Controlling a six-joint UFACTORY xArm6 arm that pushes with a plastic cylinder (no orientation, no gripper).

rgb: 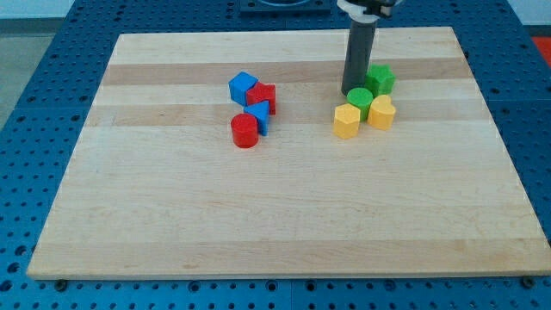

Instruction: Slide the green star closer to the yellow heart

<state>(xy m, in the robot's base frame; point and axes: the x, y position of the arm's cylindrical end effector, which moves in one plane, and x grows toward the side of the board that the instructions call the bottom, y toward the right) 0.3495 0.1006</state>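
Nearest the view's bottom, below my tip, sit a yellow block and the yellow heart, with a green round block between. The green star lies just right of my tip. No pincer exists. Best to circle above the star, then push gently downward.

The green star lies flat on the wooden board near the view's top right, a small bright green block whose points are only roughly made out. The yellow heart sits just below it toward the view's bottom, a pale yellow block resting flat with its rounded lobes hard to tell apart at this size. The two are near each other but apart, the star directly toward the view's top of the heart.
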